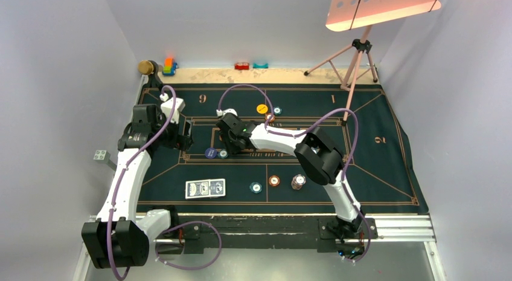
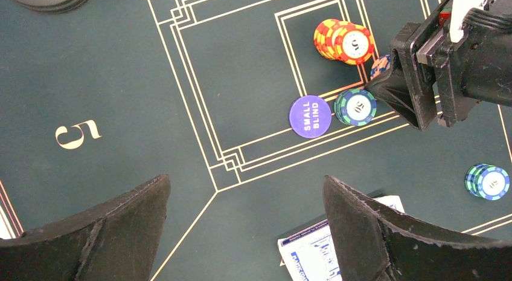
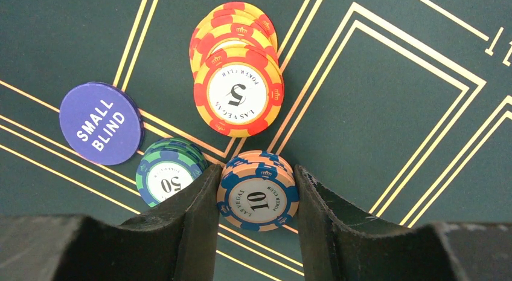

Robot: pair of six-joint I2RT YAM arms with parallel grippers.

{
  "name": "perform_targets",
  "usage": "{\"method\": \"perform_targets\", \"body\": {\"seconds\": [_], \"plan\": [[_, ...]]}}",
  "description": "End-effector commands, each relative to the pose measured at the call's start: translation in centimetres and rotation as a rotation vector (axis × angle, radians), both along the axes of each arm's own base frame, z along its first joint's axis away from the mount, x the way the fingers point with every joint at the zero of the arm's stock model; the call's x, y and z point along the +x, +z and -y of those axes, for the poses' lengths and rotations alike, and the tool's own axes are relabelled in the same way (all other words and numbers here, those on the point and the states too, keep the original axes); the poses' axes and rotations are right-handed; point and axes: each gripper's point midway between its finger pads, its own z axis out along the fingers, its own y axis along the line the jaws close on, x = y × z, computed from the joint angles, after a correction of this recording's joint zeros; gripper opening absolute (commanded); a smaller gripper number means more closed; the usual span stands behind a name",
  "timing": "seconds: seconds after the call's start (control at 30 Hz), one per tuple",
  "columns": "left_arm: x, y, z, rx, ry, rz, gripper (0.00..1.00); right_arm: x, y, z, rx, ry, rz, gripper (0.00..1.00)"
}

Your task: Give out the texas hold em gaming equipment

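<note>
We are squeezing the blue-and-orange chip stack (image 3: 256, 199) with our right gripper (image 3: 256, 175) on the green mat (image 3: 392, 112), just beside the green chips (image 3: 164, 178). Our left gripper (image 2: 241, 199) is hanging wide open.

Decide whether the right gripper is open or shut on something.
Shut on the orange-and-blue 10 chip stack: in the right wrist view, the right gripper has a finger pressed against each side of it.

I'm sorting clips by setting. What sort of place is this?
Probably a lab test booth rather than a casino: plain white walls close in tightly around a Texas hold'em felt mat, and a tripod stands at the back edge.
</note>
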Motion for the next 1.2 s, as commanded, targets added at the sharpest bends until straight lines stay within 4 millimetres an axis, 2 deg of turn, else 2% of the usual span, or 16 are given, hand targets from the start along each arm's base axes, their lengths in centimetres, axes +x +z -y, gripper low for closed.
{"method": "perform_targets", "body": {"seconds": [0.0,0.1,0.23,0.43,0.57,0.67,0.77,0.93,1.03,1.17], "plan": [[0.3,0.8,-0.1,0.002,-0.013,0.046,1.0,0.3,0.4,-0.6,0.01,0.002,0.009,0.29],[0.3,0.8,-0.1,0.002,-0.012,0.044,1.0,0.3,0.7,-0.6,0.012,0.005,0.011,0.37],[0.2,0.9,0.0,0.001,-0.014,0.048,1.0,0.3,1.2,-0.6,0.014,0.007,0.017,0.54],[0.2,0.8,0.0,0.001,-0.013,0.047,1.0,0.6,2.4,-0.6,0.012,0.011,0.035,0.6],[0.2,0.8,0.0,0.001,-0.013,0.048,1.0,0.7,4.6,-0.4,0.029,0.012,0.059,0.6],[0.2,0.8,-0.1,0.001,-0.013,0.047,1.0,0.9,7.8,0.4,0.04,0.003,0.109,0.6],[0.2,0.7,0.0,-0.002,-0.014,0.044,1.0,0.4,10.7,2.2,0.032,-0.029,0.134,0.69],[0.2,0.7,0.0,-0.004,-0.016,0.042,1.0,-2.3,13.2,7.1,0.02,-0.104,0.129,0.82],[0.2,0.6,0.1,-0.005,-0.018,0.04,1.0,-4.7,12.2,11.1,-0.041,-0.176,0.089,0.87],[0.3,0.6,0.1,-0.005,-0.02,0.04,1.0,-8.2,9.8,16.4,-0.133,-0.284,0.011,0.89]]}}
